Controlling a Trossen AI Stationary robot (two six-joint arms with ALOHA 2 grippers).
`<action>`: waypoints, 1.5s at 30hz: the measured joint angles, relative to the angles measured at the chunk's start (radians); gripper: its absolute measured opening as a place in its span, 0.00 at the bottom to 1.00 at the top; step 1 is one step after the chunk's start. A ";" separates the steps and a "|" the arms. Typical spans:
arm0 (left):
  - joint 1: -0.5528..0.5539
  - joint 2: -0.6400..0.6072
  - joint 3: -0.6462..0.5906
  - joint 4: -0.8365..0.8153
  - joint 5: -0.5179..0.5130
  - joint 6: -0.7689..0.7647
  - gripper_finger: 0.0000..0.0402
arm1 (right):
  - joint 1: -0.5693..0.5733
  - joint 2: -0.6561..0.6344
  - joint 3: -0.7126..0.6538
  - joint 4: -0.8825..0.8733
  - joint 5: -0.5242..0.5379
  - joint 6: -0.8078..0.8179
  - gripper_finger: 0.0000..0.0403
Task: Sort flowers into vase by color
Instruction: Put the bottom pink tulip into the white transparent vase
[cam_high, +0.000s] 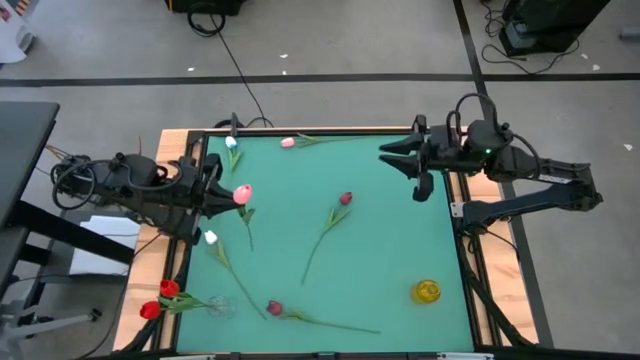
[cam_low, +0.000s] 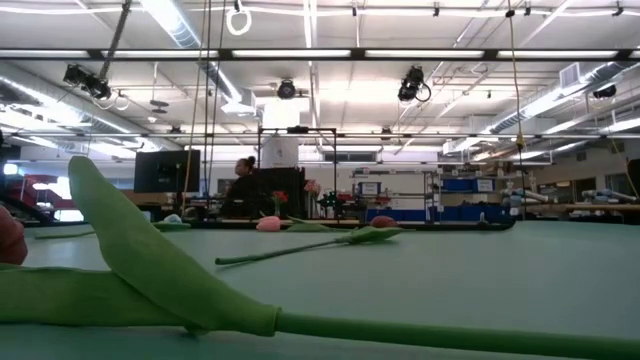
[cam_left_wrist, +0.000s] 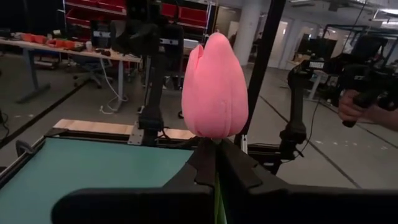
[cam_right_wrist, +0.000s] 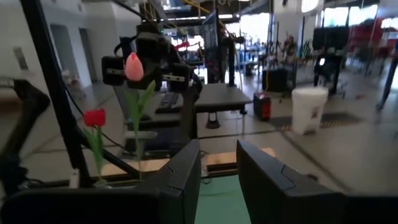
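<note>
Setting: you worked in a large robotics lab or workshop hall. Evidence you had: bare concrete floor (cam_high: 330, 40) with taped lines and loose cables; open ceiling with strip lights (cam_low: 400, 53) and hanging cameras; workbenches (cam_left_wrist: 56, 46) and red storage bins (cam_left_wrist: 186, 10) behind; other rigs, monitors, a white bin (cam_right_wrist: 309, 109); a person (cam_low: 243, 178) at a far bench.

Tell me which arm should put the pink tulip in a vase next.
Left. The left gripper is shut on the pink tulip at the table's left edge, on the same side as the clear vase with red tulips. The right gripper, jaws open and empty, hovers over the far right corner.
</note>
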 joint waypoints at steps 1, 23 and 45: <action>0.000 0.000 0.000 0.000 0.000 -0.003 0.02 | 0.000 -0.003 0.000 0.000 0.000 -0.018 0.28; 0.001 -0.052 -0.002 -0.036 0.002 -0.010 0.02 | 0.000 -0.005 0.000 0.003 0.003 -0.024 0.28; 0.001 -0.187 -0.001 -0.031 0.644 -0.055 0.02 | 0.000 -0.005 0.000 0.003 0.002 -0.024 0.28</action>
